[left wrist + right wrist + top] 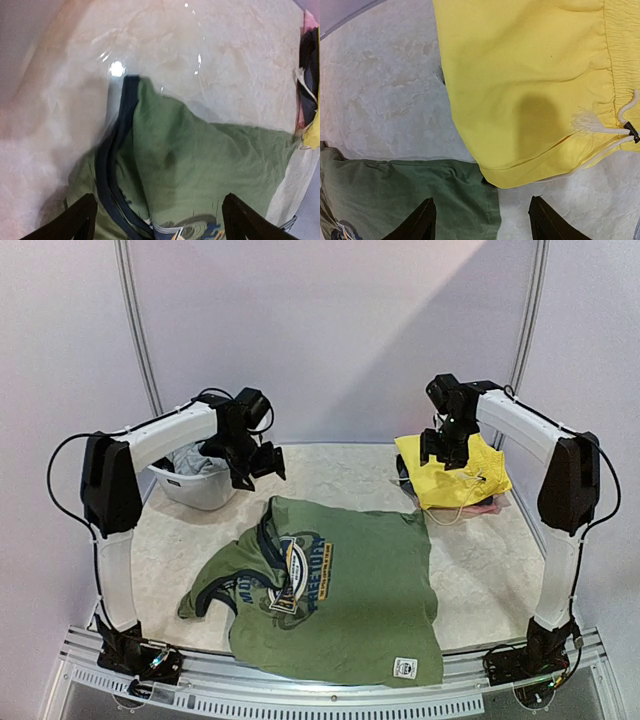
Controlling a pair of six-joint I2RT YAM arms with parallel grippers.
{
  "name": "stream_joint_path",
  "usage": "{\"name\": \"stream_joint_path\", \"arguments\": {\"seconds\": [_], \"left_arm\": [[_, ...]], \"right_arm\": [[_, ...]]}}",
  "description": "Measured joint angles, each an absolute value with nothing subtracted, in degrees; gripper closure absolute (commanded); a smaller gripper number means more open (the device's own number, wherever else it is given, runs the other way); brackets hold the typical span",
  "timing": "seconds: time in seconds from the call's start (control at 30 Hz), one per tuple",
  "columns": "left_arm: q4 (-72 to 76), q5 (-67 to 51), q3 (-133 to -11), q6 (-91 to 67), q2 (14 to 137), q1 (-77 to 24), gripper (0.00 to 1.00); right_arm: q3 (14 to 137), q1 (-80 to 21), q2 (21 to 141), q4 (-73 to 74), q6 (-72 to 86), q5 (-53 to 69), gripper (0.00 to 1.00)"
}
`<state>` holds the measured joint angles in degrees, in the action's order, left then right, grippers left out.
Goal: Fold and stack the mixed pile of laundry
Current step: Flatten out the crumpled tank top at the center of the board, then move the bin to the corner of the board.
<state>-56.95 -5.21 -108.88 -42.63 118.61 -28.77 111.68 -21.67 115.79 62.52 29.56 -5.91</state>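
Note:
The olive-green T-shirt (pixel 340 590) lies spread on the table with its chest graphic up, and its navy collar (pixel 112 150) is bunched at the far left. My left gripper (pixel 255 465) hovers open above the shirt's far left corner; in its wrist view the gripper (pixel 160 225) has green cloth (pixel 200 150) and the navy collar below its parted fingers. The yellow garment (pixel 455 472) with a white drawstring (pixel 600 127) lies folded at the back right on darker pieces. Over its near edge hangs my right gripper (pixel 445 450), open and empty. Its wrist view shows this gripper (pixel 482 225) above the yellow hem (pixel 530 75) and the shirt's corner (pixel 420 190).
A white tub (pixel 200 490) holding grey cloth (pixel 195 460) stands at the back left, close behind the left gripper. Pink and dark pieces (pixel 480 508) stick out from under the yellow garment. The shirt's hem reaches the table's front rail (pixel 320 690).

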Motion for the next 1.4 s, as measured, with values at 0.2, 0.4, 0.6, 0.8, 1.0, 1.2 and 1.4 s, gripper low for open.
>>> {"name": "stream_joint_path", "arguments": {"seconds": [0.2,0.4,0.6,0.8,1.0,1.2,1.4], "left_arm": [[-58.3,-4.2,-106.3,-41.7,111.4,-29.7,0.08],[-60.1,1.5,-105.0,-36.9,104.6,-30.2,0.11],[-65.3,11.9,-109.4,-28.0,108.9,-32.1,0.15],[-71.1,24.3,-116.9,-17.6,114.4,-32.1,0.15],[-73.0,28.3,-116.7,-10.6,116.3,-28.8,0.15],[-72.4,26.5,-116.9,-6.6,120.3,-24.0,0.23],[-71.9,22.5,-118.6,-3.8,126.2,-21.5,0.53]], "right_arm": [[110.8,-21.6,110.7,59.9,29.5,-3.7,0.37],[95.9,-22.6,100.8,55.1,28.5,3.4,0.38],[79.8,-28.8,95.2,50.7,26.0,10.3,0.39],[70.9,-30.7,91.2,49.2,25.7,12.1,0.39],[68.6,-30.5,86.9,48.3,26.6,12.1,0.39],[68.6,-30.5,86.3,48.0,27.0,12.1,0.39],[68.6,-30.5,86.3,48.0,27.8,12.1,0.39]]}}
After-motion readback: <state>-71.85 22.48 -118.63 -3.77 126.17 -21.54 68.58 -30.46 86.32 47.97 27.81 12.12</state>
